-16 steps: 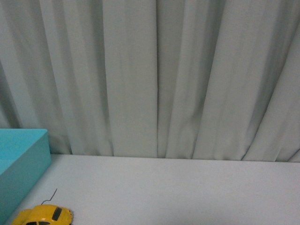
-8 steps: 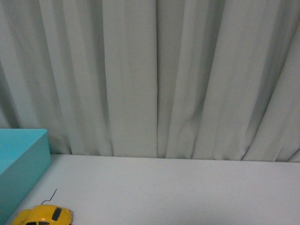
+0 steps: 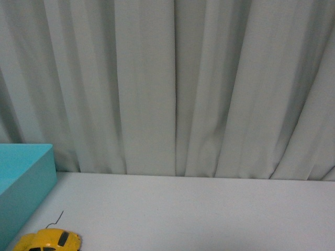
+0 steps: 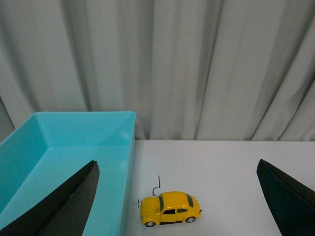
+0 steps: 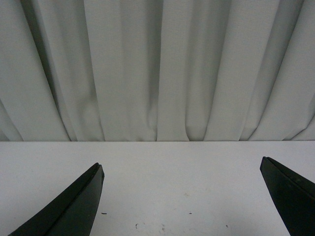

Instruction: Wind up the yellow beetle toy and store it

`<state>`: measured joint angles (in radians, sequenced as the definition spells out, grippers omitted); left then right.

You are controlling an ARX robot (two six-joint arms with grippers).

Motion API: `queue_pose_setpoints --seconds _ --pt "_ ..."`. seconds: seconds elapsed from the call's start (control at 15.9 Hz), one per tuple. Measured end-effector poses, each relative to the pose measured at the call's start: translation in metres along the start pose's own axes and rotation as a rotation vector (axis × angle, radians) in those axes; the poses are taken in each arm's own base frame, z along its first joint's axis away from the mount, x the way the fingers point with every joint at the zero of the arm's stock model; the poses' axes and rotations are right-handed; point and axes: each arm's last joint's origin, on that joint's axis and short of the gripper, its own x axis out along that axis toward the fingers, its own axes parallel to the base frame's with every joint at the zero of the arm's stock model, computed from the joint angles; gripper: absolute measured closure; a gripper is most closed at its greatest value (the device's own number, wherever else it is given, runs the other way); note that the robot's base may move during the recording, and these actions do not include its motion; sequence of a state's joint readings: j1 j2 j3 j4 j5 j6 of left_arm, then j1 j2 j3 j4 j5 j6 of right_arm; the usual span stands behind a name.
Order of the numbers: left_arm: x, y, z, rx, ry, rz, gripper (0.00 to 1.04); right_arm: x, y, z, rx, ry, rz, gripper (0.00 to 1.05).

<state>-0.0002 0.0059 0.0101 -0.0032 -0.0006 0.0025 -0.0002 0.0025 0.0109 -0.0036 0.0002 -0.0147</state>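
The yellow beetle toy (image 4: 170,208) stands on its wheels on the white table, side-on, beside the outer wall of a turquoise bin (image 4: 64,162). A thin dark bent wire sticks up from its front end. In the front view the yellow beetle toy (image 3: 48,240) shows at the bottom left, partly cut off. My left gripper (image 4: 177,169) is open, well apart from the toy, its two dark fingers (image 4: 74,201) spread wide either side of it. My right gripper (image 5: 181,167) is open over bare table, nothing between its fingers (image 5: 74,206).
The turquoise bin (image 3: 23,183) sits at the table's left, open on top and showing nothing inside. Grey pleated curtains (image 3: 172,83) hang behind the far table edge. Small dark specks (image 5: 162,227) mark the white table (image 5: 172,182) under the right gripper.
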Motion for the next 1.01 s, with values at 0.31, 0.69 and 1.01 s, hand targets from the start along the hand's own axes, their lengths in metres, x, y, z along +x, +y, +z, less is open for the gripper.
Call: queue_pose_setpoints --seconds 0.31,0.69,1.01 --pt "0.014 0.016 0.032 -0.17 0.203 0.28 0.07 0.0 0.0 0.0 0.001 0.001 0.0 0.07" --pt "0.118 0.042 0.078 0.021 0.134 0.188 0.07 0.0 0.0 0.0 0.0 0.0 0.0 0.07" --pt "0.209 0.058 0.06 0.288 0.374 -0.044 0.07 0.0 0.0 0.0 0.0 0.0 0.0 0.07"
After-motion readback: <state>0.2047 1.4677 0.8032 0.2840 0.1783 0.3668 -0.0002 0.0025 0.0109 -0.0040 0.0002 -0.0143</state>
